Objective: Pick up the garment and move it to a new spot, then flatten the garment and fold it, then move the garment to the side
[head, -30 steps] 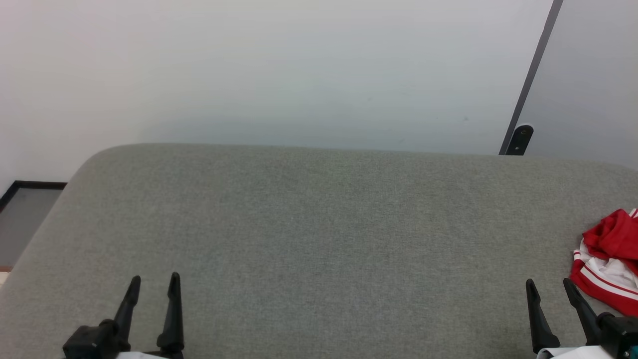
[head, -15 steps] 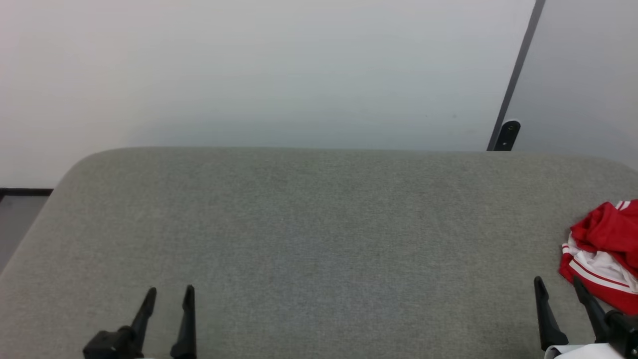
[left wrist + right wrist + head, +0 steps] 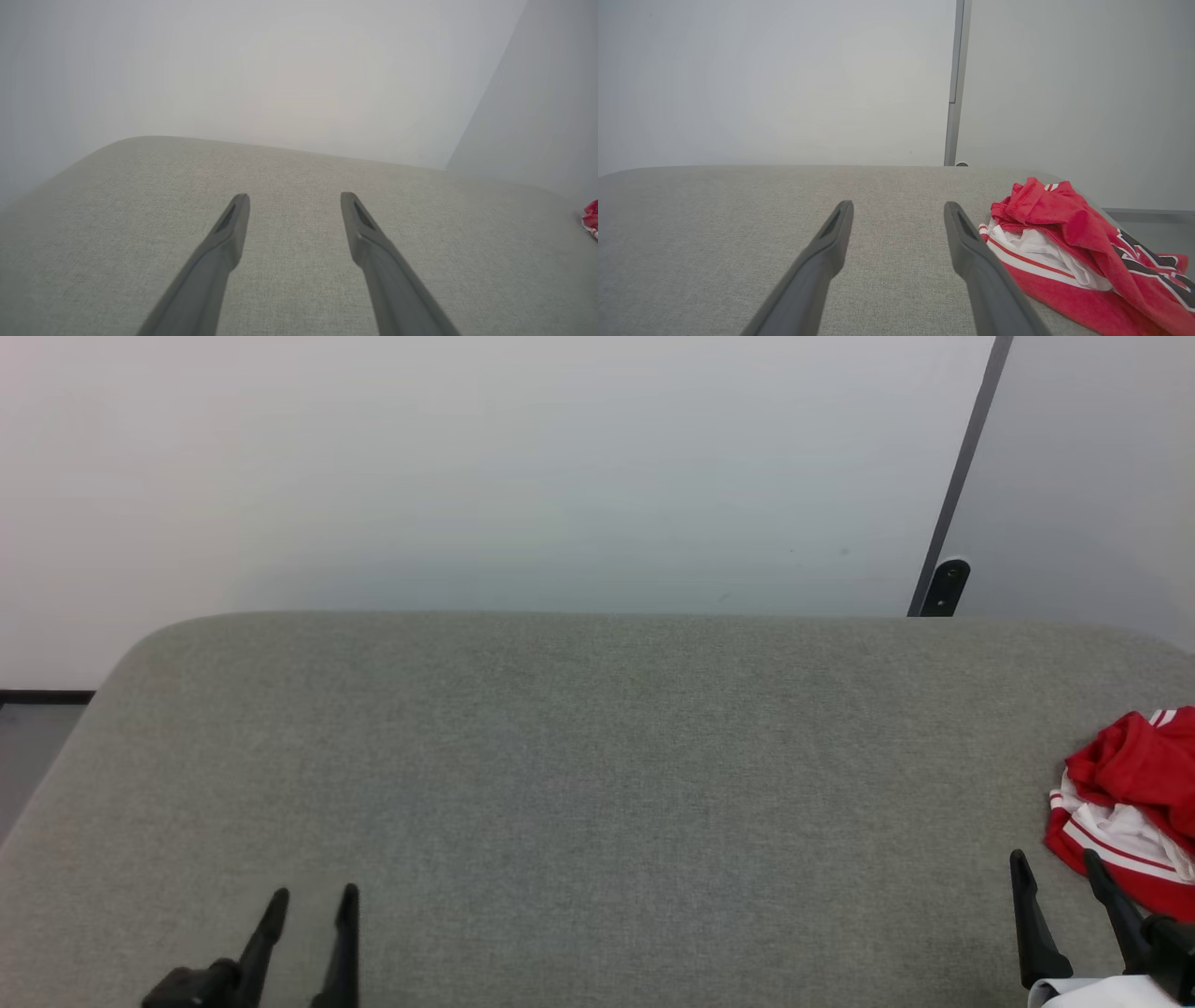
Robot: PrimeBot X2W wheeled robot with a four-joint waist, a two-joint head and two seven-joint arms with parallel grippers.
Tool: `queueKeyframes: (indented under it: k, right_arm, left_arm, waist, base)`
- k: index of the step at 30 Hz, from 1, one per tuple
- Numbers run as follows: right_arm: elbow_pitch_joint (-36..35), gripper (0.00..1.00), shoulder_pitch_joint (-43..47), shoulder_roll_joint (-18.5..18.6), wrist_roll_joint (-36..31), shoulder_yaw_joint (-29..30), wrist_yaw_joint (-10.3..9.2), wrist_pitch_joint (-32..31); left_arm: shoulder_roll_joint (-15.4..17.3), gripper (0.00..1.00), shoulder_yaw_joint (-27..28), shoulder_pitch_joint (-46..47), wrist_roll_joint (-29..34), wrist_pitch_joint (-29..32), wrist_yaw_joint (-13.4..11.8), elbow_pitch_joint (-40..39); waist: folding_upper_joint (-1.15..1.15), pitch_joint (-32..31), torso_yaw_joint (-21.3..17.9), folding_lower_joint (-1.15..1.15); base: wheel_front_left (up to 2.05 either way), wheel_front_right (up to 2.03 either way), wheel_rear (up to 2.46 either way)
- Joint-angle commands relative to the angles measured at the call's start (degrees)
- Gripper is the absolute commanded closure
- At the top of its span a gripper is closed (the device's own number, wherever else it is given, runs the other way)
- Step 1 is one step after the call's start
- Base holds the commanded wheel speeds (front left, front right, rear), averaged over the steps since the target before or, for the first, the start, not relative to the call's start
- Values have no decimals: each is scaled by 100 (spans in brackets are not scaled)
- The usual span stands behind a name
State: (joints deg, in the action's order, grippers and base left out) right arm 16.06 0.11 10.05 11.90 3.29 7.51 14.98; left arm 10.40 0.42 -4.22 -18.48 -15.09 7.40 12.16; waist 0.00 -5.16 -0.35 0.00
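Note:
The garment [image 3: 1134,803] is a red jersey with white parts, stripe trim and black-and-white lettering, lying crumpled at the right edge of the grey cushioned surface [image 3: 597,775]. In the right wrist view the garment [image 3: 1069,252] lies just right of my right gripper [image 3: 899,205], whose fingers are open and empty. My right gripper [image 3: 1055,863] sits at the lower right, close beside the heap. At the lower left my left gripper [image 3: 313,896] stands open with nothing in it, far from the garment. A red sliver of the garment [image 3: 591,219] shows at the far right beyond my left gripper [image 3: 294,198].
A pale wall [image 3: 467,476] rises behind the cushioned surface. A dark vertical strip [image 3: 962,476] with a black fitting [image 3: 945,586] runs down the wall at the right. Floor [image 3: 33,747] shows past the surface's left edge.
The head camera has shifted, so the whole picture slid left and tilted slightly, its left side down and its right side up. Both grippers stay open. The left gripper sits slightly lower in the picture.

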Motion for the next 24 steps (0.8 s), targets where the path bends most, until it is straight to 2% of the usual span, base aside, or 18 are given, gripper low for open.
queueKeyframes:
  k: [1, 2, 4, 5, 6, 7, 11, 24]
  right_arm:
    - [7, 0, 44, -3, -26, -3, -6, 24]
    - [13, 0, 43, -10, -25, 0, -6, 24]
    - [29, 0, 46, -2, -29, -11, -6, 24]
    - [38, 0, 43, -9, -13, -7, -6, 24]
    - [49, 0, 43, -10, -8, -5, -6, 25]
    - [42, 100, 10, -4, 1, -7, 0, 0]
    - [245, 100, 140, -97, 15, -12, 1, -42]
    - [182, 100, -11, -195, 1305, 66, 1, -401]
  left_arm:
    - [38, 26, 71, -79, -38, -5, 12, -20]
    - [39, 39, 90, -86, -56, -5, 12, -30]
    - [8, 27, 157, -101, -76, -5, 12, -73]
    - [5, 25, 165, -114, -55, -5, 12, -86]
    - [-2, 28, 165, -131, -58, -5, 13, -86]
    - [10, 100, 164, -81, -34, 1, 0, -68]
    - [-99, 100, 139, -175, -41, 8, -1, 143]
    - [-202, 100, 229, 39, -1221, 364, 1, 152]
  waist:
    - [0, -5, 21, 0]
    - [0, -8, 31, 0]
    - [0, -15, 54, 0]
    - [0, -16, 63, 0]
    - [0, -16, 72, 0]
    - [0, -16, 71, 0]
    - [0, -15, 73, 0]
    - [0, 38, 69, 0]
  base:
    - [0, 0, 0]
    - [0, 0, 0]
    - [0, 0, 0]
    - [0, 0, 0]
    - [0, 0, 0]
    - [0, 0, 0]
    - [0, 0, 0]
    - [0, 0, 0]
